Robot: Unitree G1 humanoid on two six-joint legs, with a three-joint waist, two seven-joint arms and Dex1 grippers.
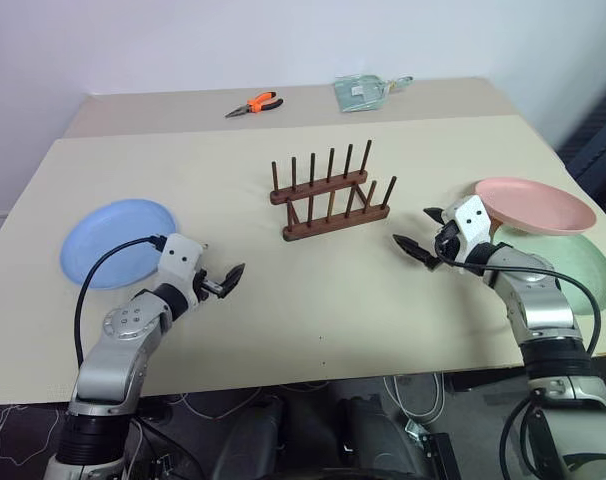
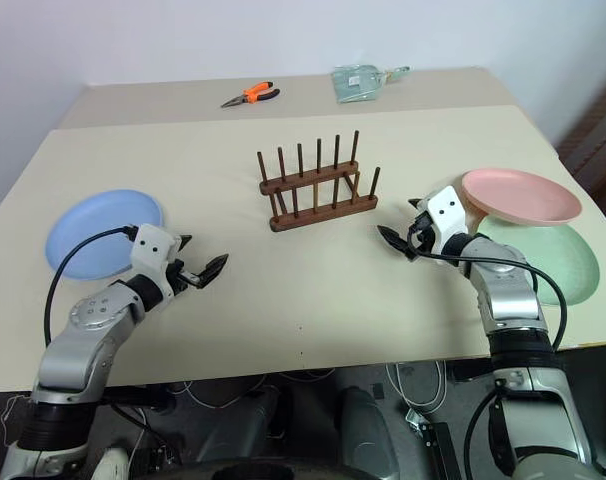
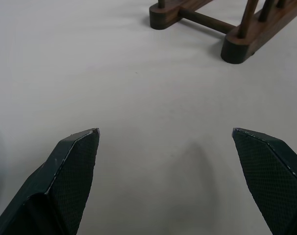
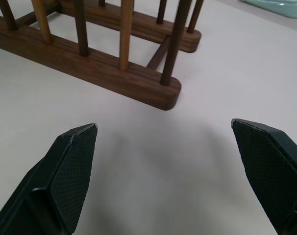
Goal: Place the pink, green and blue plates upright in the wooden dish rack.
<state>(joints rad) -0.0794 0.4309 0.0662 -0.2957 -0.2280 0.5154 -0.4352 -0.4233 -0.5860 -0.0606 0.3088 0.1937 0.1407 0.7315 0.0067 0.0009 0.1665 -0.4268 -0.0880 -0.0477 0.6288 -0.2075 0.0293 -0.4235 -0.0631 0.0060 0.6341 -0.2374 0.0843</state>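
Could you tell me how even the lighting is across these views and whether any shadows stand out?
Left eye view: soft, even light on the table, no glare. Left wrist view: a faint shadow between the left gripper fingers. Right wrist view: a soft shadow below the wooden dish rack.

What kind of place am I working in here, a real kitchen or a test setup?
Likely a lab or workshop bench, not a kitchen: a plain beige table against a bare wall, orange-handled pliers at the back, and loose cables hanging below the table's front edge.
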